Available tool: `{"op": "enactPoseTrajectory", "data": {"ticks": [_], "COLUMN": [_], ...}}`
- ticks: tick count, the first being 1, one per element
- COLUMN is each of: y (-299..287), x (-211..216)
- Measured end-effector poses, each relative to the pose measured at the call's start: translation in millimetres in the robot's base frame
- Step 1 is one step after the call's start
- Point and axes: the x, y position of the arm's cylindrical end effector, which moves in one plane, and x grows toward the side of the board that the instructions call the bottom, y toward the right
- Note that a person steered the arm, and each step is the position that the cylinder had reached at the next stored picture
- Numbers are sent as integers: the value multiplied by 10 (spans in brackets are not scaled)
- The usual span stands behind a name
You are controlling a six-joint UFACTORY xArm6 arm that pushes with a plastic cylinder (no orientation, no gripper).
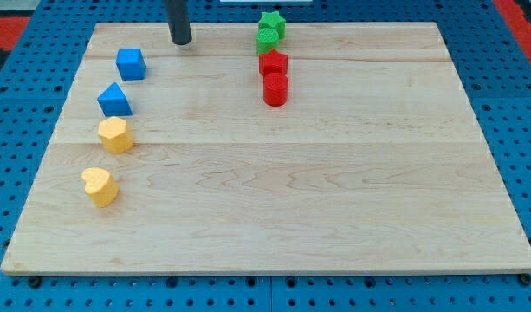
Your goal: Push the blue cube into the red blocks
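My tip [181,42] rests near the board's top edge, left of centre, touching no block, carrying nothing. Blue cube [131,63] sits down-left of it, near the top-left corner. Red blocks [274,76] are stacked in a column right of centre, below two green blocks [269,31], well apart from the cube.

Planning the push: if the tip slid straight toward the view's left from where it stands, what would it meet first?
Probably nothing. My tip stands nearer the view's top than the blue cube, so a straight leftward slide likely passes above it and leaves the board, though depth is uncertain.
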Motion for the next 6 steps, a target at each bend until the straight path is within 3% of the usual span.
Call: {"op": "enactPoseTrajectory", "data": {"ticks": [1, 4, 6], "y": [21, -901, -1098], "x": [0, -235, -204]}}
